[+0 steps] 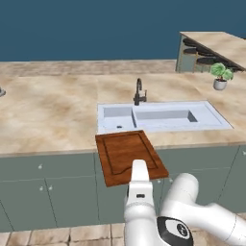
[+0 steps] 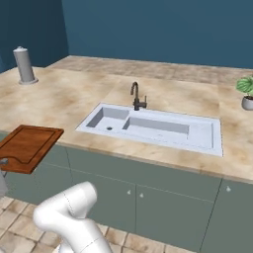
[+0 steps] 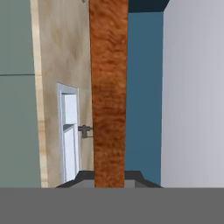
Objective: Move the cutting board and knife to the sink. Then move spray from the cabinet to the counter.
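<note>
I have the cutting board (image 1: pixel 129 156) held off the table (image 1: pixel 53 115), out in front of the sink (image 1: pixel 163 117) and over the grey-green cabinet fronts, roughly level, with its far edge near the table's front lip just ahead of the basin. The claw (image 3: pixel 109 181) is closed on the board's near edge; in the hand view the board runs edge-on straight up from between the two tips.

My worry is the grip. I am pinching a long board at one end only, so I judge that its weight could make it droop or twist in the claw, and a quick swing could let it slip and drop to the floor in front of the cabinets. On the way in, the far edge could catch the table's lip or the sink's rim if I carry it too low. The dark faucet (image 1: pixel 139 92) stands behind the basin, and pushing the board too far back could knock it. The board also looks long against the basin, so it may end up leaning on the rim.

I can read no brand, label or writing anywhere.
</note>
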